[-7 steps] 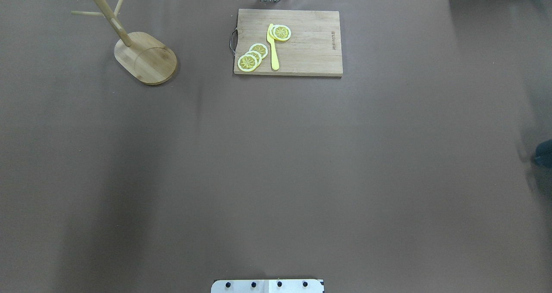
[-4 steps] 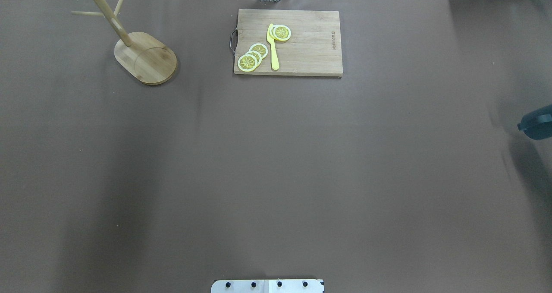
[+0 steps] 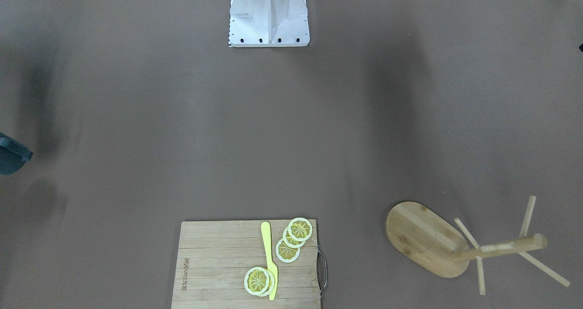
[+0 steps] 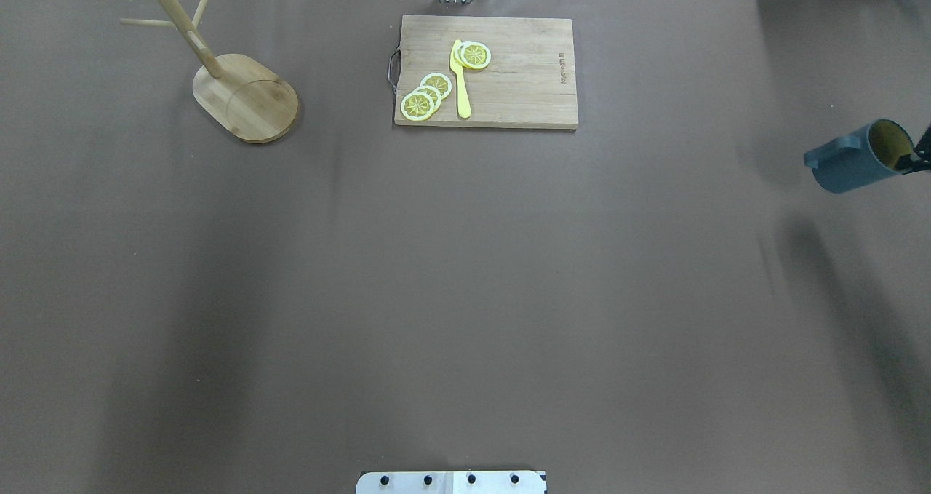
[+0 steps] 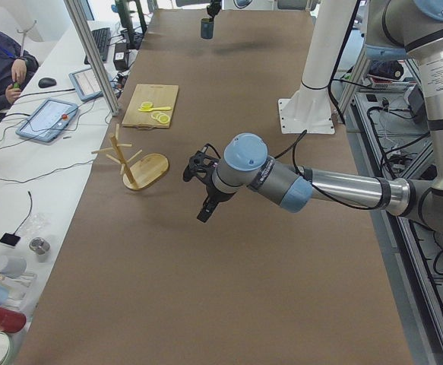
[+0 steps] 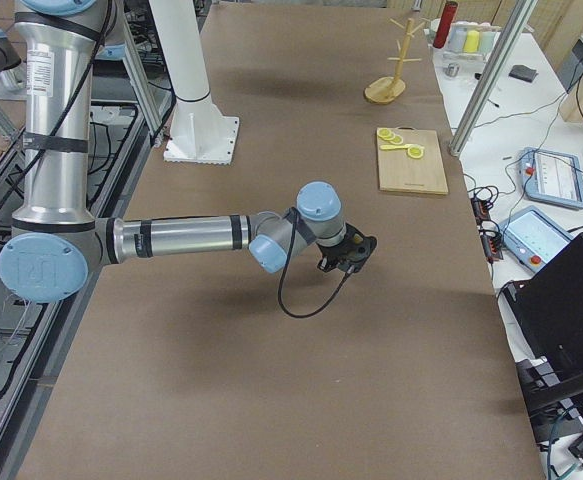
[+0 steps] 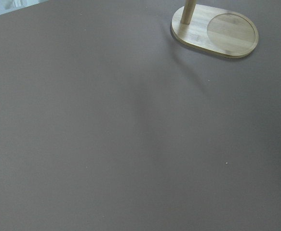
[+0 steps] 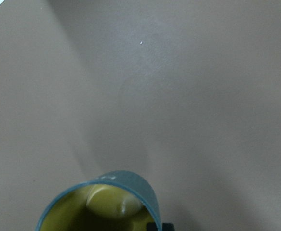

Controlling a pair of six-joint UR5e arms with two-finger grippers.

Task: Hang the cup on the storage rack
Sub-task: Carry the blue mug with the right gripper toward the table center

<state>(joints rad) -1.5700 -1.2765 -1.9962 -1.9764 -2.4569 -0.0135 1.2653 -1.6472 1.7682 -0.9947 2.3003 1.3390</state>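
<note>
Cup (image 4: 854, 161): slate-blue mug, yellow-green inside. It sits at the far right edge of the overhead view, a bit above mid-height. It's in the air, not touching the table. It's roughly upright, with the mouth pointing up and the squarish handle pointing to frame left. The right wrist view shows the open mouth at the bottom edge of the frame.

Rack (image 4: 247, 101): light bamboo mug tree in the upper left corner of the overhead view. It stands upright on a flat oval base, with the round post near one end of the base and thin pegs angling upward.

Cup and rack are well apart, at opposite sides of the frame.
</note>
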